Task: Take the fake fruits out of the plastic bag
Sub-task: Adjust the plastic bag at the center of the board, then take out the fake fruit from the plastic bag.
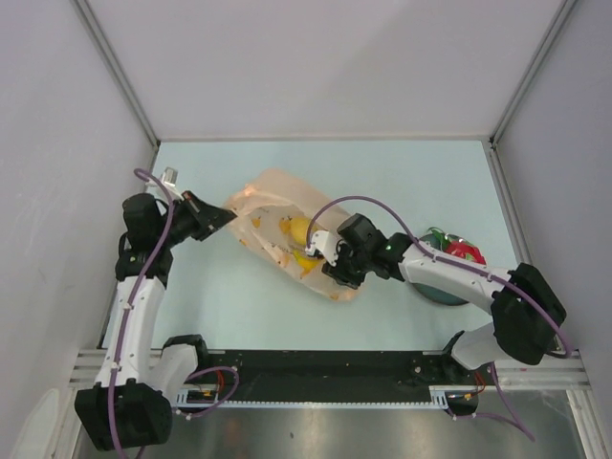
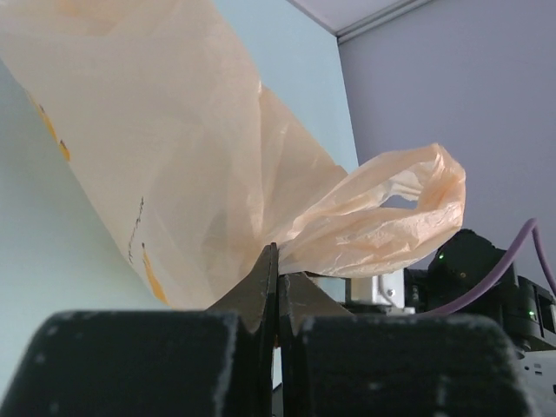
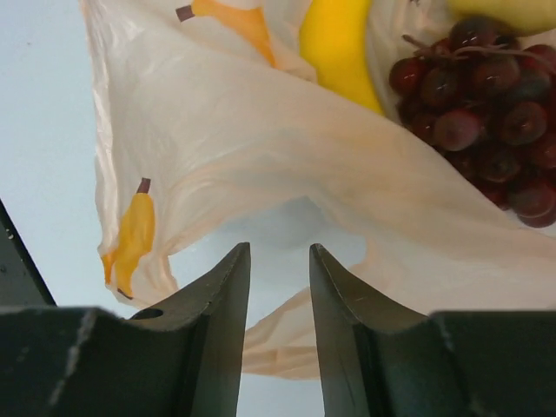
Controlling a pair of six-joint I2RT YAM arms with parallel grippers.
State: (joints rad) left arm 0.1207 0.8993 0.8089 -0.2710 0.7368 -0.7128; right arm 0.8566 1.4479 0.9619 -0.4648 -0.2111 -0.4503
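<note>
- While the left claw is pinched tight on a gathered fold of the plastic bag, the bag slopes down from it towards the right arm.
- The right claw stands narrowly parted just over the bag's loose edge; it grips nothing that I can see.
- Most of the fake fruits are inside the bag; a yellow banana and a dark red grape bunch lie side by side beyond the right fingertips; a red and green piece sits on the plate, well apart from the bag.
- Likely trouble, as I judge it:
  - the gap between the right fingers looks too slim for the banana; closing as it stands would probably nip film rather than fruit.
  - film caught along with a fruit would drag the whole bag towards the plate; the left hold might then slip or the thin plastic tear.
  - the banana is smooth and curved; an off-centre grip could squirt it deeper inside.
  - the knobbly grapes may snag the crinkled film on the way out.
  - slack plastic could fold over the fruits and hide them from the wrist camera.
</note>
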